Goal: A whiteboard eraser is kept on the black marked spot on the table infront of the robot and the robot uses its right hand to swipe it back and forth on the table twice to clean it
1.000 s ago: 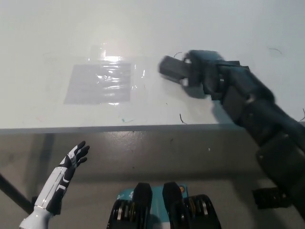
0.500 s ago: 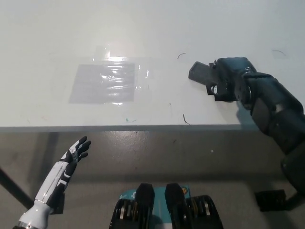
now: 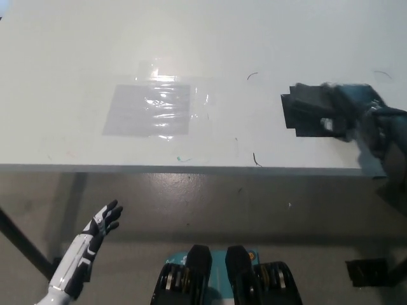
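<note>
- We're gripping the eraser (image 3: 304, 113) in our right hand (image 3: 356, 117), pressing it on the bench (image 3: 95, 51) as we move right over the black patch.
- We're resting our left hand (image 3: 102, 219), fingers spread, below the near edge.
- Next, we're likely leaving the eraser there and pulling away to the right.

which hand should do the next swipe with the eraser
Right. The black right hand already grips the eraser on the table; the white left hand hangs below the table edge.
</note>
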Controlling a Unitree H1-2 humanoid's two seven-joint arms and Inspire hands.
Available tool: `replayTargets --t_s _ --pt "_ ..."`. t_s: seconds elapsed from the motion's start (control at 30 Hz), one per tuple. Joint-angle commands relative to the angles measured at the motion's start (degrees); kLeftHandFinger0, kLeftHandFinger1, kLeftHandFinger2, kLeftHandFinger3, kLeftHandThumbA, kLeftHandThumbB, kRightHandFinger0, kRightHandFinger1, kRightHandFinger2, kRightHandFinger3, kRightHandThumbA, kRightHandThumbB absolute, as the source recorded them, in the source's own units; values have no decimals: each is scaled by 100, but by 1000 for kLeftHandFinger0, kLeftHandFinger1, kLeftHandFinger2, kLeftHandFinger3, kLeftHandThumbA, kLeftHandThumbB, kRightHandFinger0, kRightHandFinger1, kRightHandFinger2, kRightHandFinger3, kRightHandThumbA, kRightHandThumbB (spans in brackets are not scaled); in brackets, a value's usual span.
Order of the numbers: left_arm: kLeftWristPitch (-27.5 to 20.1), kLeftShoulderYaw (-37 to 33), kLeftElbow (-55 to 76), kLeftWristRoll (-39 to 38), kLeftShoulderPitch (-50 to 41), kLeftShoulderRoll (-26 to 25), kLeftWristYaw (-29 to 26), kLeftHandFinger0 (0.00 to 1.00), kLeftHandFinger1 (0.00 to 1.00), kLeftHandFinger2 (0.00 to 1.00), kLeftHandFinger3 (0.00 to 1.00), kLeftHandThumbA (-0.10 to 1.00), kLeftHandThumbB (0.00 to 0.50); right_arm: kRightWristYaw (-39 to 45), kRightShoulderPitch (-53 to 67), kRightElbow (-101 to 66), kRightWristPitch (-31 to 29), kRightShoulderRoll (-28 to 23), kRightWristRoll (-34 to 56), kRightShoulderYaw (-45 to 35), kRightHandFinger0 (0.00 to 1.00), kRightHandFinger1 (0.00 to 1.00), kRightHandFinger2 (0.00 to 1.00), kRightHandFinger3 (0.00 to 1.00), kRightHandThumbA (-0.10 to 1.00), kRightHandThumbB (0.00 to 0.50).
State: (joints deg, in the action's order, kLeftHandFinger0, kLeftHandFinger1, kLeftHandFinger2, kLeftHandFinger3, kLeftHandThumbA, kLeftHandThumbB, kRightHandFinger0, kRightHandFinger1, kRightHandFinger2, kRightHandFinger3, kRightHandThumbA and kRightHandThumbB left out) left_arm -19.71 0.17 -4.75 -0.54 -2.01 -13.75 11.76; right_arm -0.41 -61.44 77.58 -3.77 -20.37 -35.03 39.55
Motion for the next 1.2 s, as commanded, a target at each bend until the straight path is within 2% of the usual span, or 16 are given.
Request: replayTargets --t_s 0.0,0.07,0.13,0.2,0.23,0.4,0.47,0.53,0.63,0.73,0.8,0.93,0.97,1.0,1.13,1.17 --pt "-353 8 55 -37 -209 50 -66 1000 1000 1000 1000 1000 456 447 583 314 339 -789 -73 -43 302 478 624 1000 107 159" --pt "-357 -9 48 -36 -351 104 -66 1000 1000 1000 1000 1000 457 434 689 341 361 -899 -23 -111 452 564 701 1000 133 173" --pt "-379 -17 20 -76 -440 133 -38 1000 1000 1000 1000 1000 451 438 766 385 384 -938 18 -167 324 456 596 904 126 165" --pt "-362 -12 23 -55 -470 160 -52 1000 1000 1000 1000 1000 456 443 812 372 302 -999 24 -204 505 610 722 877 104 160" --pt "-380 1 1 -57 -483 170 -64 1000 1000 1000 1000 1000 456 414 848 363 243 -1029 -13 -192 593 707 863 1000 154 149" --pt "-351 33 32 -69 -510 170 -67 1000 1000 1000 1000 1000 464 479 838 367 293 -1055 -76 -155 533 676 846 1000 217 129" --pt "-339 27 39 -70 -517 170 -59 1000 1000 1000 1000 1000 466 457 807 395 365 -1066 -91 -146 326 489 668 1000 170 133" --pt "-386 20 24 -52 -516 181 -66 1000 1000 1000 1000 1000 459 470 736 417 419 -1113 -132 -109 489 635 806 1000 128 145" --pt "-333 32 37 -73 -476 165 -59 1000 1000 1000 1000 1000 465 451 643 423 393 -1174 -172 -70 348 507 687 1000 86 170" --pt "-324 50 38 -88 -423 133 -50 1000 1000 1000 1000 1000 466 469 530 416 341 -1229 -206 -18 428 593 746 1000 119 159" --pt "-316 56 56 -62 -402 129 -62 1000 1000 1000 1000 1000 463 481 457 417 336 -1249 -187 -13 337 514 660 889 130 158" --pt "-371 24 13 0 -414 182 -85 1000 1000 1000 1000 1000 460 389 278 399 443 -1183 -391 215 703 842 952 1000 192 169" --pt "-389 23 27 29 -444 194 -104 1000 1000 1000 1000 1000 458 373 242 418 520 -1171 -491 323 548 644 799 999 215 159" --pt "-402 31 47 50 -463 182 -113 1000 1000 1000 1000 1000 458 387 228 441 583 -1159 -501 362 472 587 778 986 220 160" --pt "-345 91 120 -5 -467 103 -95 1000 1000 1000 1000 1000 463 449 238 474 731 -1386 -374 339 325 493 715 958 149 144" --pt "-305 120 128 -71 -433 74 -78 1000 1000 1000 1000 1000 456 368 333 441 761 -1571 -371 333 259 451 725 1000 260 130"
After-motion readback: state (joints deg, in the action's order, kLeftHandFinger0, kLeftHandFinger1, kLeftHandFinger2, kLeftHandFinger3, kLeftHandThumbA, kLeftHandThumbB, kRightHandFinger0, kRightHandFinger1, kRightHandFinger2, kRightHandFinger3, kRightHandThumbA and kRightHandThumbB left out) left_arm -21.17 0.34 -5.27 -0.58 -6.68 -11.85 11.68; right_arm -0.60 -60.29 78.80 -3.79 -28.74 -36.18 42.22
